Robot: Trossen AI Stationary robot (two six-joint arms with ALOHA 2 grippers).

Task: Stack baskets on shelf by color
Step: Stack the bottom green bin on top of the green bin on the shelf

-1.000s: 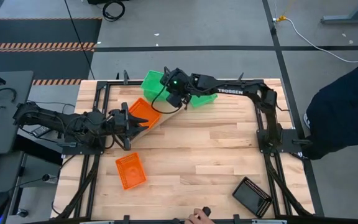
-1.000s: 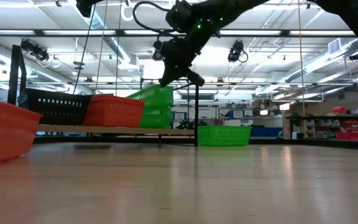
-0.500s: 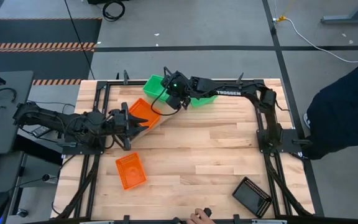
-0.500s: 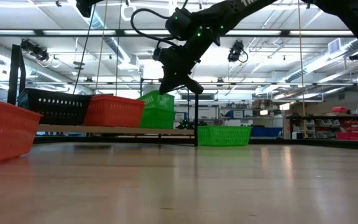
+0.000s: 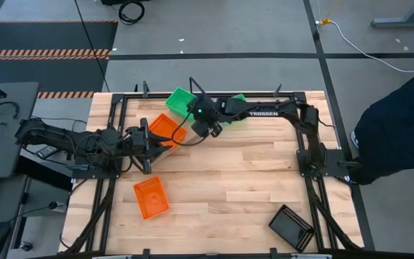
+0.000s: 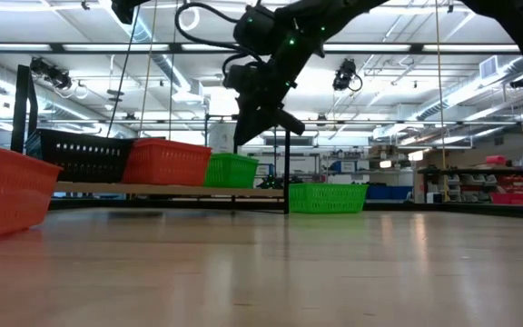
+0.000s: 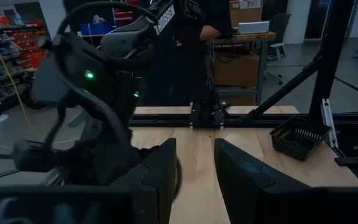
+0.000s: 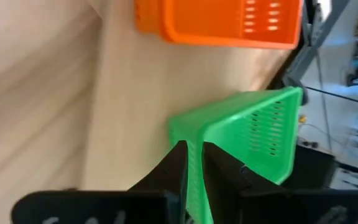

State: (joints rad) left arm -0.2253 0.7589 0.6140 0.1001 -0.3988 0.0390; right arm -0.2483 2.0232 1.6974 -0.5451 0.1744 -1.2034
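Two nested green baskets sit flat on the shelf (image 6: 152,190), next to an orange basket (image 5: 165,129) (image 6: 166,162) and a black basket (image 6: 84,154). My right gripper (image 5: 198,115) (image 6: 243,138) hovers just above the upper green basket's rim. In its wrist view the slightly open fingers (image 8: 195,168) line up on either side of one wall (image 8: 194,146). My left gripper (image 5: 152,139) (image 7: 196,174) waits open beside the orange basket on the shelf. A third green basket (image 5: 237,101) (image 6: 327,197) rests on the table, partly under the right arm.
A loose orange basket (image 5: 151,198) (image 6: 3,191) lies on the table near the left, and a black basket (image 5: 291,226) (image 7: 297,137) near the right corner. A person's dark sleeve (image 5: 397,129) reaches in at the right edge. Bare tabletop (image 5: 250,180) lies in the middle.
My right gripper brought the tilted, lifted green basket down into another green one on the shelf beside the orange one, where it now sits level. The gripper then shifted toward the near edge. In the low view its tips now stand clear above the basket's rim.
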